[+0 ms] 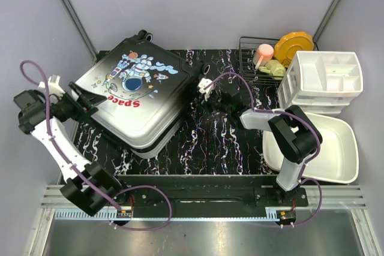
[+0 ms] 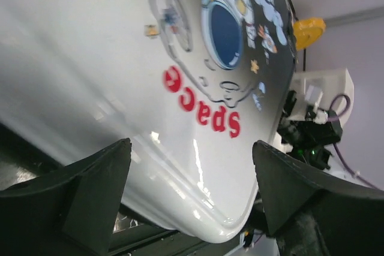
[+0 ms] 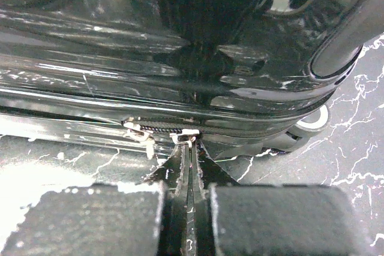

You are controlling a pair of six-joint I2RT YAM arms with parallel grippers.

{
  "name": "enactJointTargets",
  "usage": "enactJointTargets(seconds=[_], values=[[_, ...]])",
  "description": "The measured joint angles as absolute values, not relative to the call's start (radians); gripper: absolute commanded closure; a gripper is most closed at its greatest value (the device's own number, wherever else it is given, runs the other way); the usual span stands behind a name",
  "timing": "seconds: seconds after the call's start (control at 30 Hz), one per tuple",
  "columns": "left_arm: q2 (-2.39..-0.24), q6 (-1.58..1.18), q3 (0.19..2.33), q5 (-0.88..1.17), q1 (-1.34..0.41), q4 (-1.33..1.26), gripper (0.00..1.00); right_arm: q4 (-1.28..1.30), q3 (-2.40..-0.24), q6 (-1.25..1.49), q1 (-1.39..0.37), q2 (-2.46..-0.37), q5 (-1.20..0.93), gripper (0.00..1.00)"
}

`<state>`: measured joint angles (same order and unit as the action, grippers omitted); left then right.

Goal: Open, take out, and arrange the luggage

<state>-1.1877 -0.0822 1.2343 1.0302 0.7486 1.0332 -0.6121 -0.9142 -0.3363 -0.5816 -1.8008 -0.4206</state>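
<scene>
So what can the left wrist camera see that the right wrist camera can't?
Only the left wrist view shows the astronaut picture, the red Space word, and the left gripper open over the suitcase's white part. Only the right wrist view shows the zip, a wheel, and the right gripper shut, seemingly pinching a zip pull. Both show the suitcase.

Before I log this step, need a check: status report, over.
Left end effector open over luggage. Right end effector shut, tips at zipper pull. Luggage closed, flat.
</scene>
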Motion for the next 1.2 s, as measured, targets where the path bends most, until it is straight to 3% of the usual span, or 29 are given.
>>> enactJointTargets(seconds=[0.2,0.37,0.63,0.8,1.03,1.2], values=[[-1.152,-0.111,1.089,1.034,0.973,1.066,0.09,-0.614,-0.91,-0.36,-0.582,-1.8,-0.428,1.0],[-1.158,-0.105,1.055,1.039,0.989,1.097,0.08,-0.605,-0.891,-0.397,-0.582,-1.778,-0.432,1.0],[-1.278,-0.163,1.075,0.994,0.801,0.959,0.14,-0.578,-0.876,-0.44,-0.587,-1.75,-0.44,1.0],[-1.464,-0.214,1.265,0.916,0.71,0.984,0.18,-0.552,-0.872,-0.456,-0.624,-1.737,-0.426,1.0],[-1.632,-0.252,1.443,0.863,0.617,0.812,0.19,-0.505,-0.881,-0.431,-0.685,-1.722,-0.311,1.0],[-1.64,-0.267,1.445,0.855,0.614,0.791,0.19,-0.47,-0.89,-0.447,-0.59,-1.715,-0.292,1.0]])
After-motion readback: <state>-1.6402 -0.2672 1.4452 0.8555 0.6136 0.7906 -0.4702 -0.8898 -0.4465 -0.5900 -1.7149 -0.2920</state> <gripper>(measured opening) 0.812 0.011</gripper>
